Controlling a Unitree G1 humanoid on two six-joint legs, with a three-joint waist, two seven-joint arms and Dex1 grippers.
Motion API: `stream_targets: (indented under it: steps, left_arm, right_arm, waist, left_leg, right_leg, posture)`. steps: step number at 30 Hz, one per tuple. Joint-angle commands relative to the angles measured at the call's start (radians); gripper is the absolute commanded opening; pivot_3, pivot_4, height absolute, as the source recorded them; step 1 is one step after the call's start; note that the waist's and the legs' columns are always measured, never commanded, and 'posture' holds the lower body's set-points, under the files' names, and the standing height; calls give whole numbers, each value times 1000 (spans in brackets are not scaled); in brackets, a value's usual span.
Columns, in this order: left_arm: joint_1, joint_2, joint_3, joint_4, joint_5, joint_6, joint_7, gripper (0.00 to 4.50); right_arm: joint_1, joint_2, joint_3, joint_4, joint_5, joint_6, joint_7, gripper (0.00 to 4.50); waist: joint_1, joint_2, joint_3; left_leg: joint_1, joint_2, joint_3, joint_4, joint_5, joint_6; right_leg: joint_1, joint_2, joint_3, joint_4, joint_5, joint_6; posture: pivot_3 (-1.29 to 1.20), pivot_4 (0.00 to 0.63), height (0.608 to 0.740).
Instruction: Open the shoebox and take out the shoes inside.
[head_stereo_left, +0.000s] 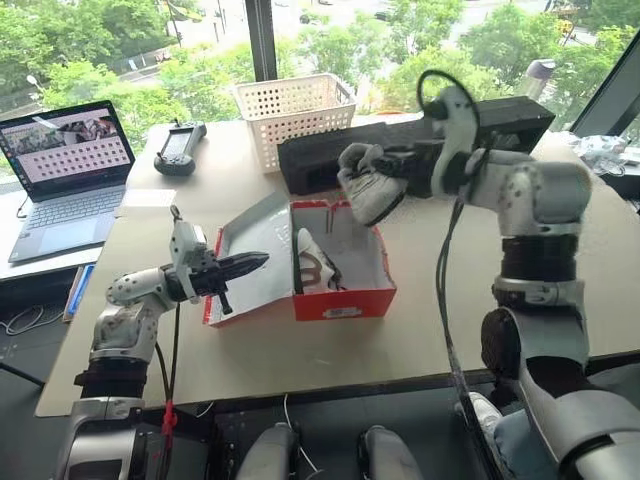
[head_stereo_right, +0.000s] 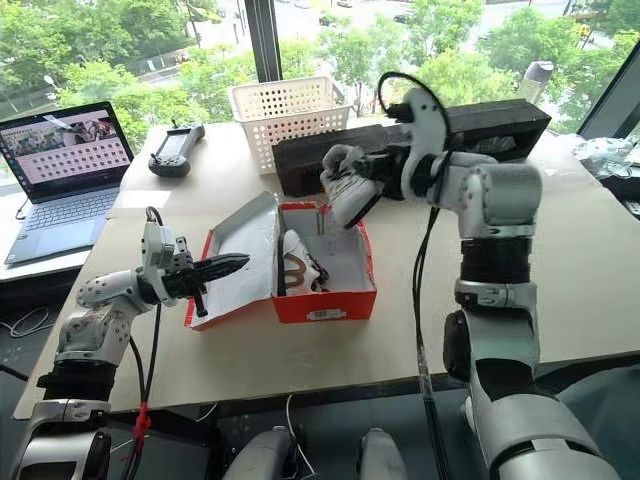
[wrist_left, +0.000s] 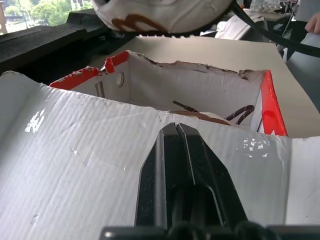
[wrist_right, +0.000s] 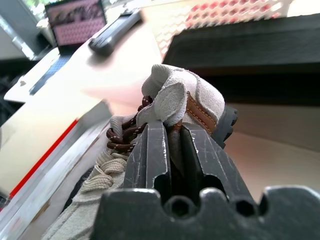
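The red shoebox (head_stereo_left: 345, 302) stands open in the middle of the table, its lid (head_stereo_left: 250, 235) folded out to the left with the white inside up. One off-white shoe (head_stereo_left: 318, 262) with brown laces lies inside the box. My right gripper (wrist_right: 175, 135) is shut on the heel of the other shoe (head_stereo_left: 368, 188), which hangs above the box's far right corner, just in front of the black foam block. My left gripper (head_stereo_left: 252, 264) is shut, empty, and points level across the lid's white inside (wrist_left: 75, 150).
A long black foam block (head_stereo_left: 500, 115) lies right behind the box. A white perforated basket (head_stereo_left: 295, 110) stands behind it to the left. A handheld controller (head_stereo_left: 180, 145) and an open laptop (head_stereo_left: 65, 170) sit at the far left.
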Motion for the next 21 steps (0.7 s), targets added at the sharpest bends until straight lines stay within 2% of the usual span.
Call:
stream_targets:
  steps: [1, 3, 7, 14, 21]
  left_arm:
    - [-15, 9, 2, -2, 1, -21, -5, 0]
    - [-15, 9, 1, -4, 2, -22, -5, 0]
    - [-25, 5, -6, 1, 4, -19, -6, 0]
    - [-31, 1, -13, -3, 6, -15, -6, 0]
    - [-27, 3, -10, -11, -1, -8, -6, 0]
  right_arm:
    - [12, -35, -24, 129, -27, -208, -44, 415]
    - [15, -45, -1, 186, -47, -277, -48, 415]
    - [69, -48, 59, 494, -139, -530, -82, 415]
    - [71, -62, 126, 687, -211, -606, -98, 415]
    - [90, -87, 191, 719, -271, -551, -111, 2555]
  waist:
    - [-1, 0, 0]
    - [-7, 1, 1]
    - [-18, 2, 2]
    - [-28, 1, 2]
    - [-29, 1, 2]
  left_leg:
    - [0, 0, 0, 0, 0, 0]
    - [0, 0, 2, -1, 0, 1]
    - [2, 1, 5, -2, 0, 2]
    - [3, 2, 8, 0, 0, 3]
    - [4, 4, 8, 2, 0, 3]
  right_leg:
    - [0, 0, 0, 0, 0, 0]
    - [-1, 0, 1, 0, 0, 0]
    - [0, 1, 5, 1, 0, 0]
    - [2, 2, 8, 0, 1, 2]
    - [4, 2, 8, -1, 1, 2]
  posture:
    - [0, 150, 737]
    - [0, 150, 737]
    - [0, 150, 737]
    - [0, 150, 737]
    - [0, 150, 737]
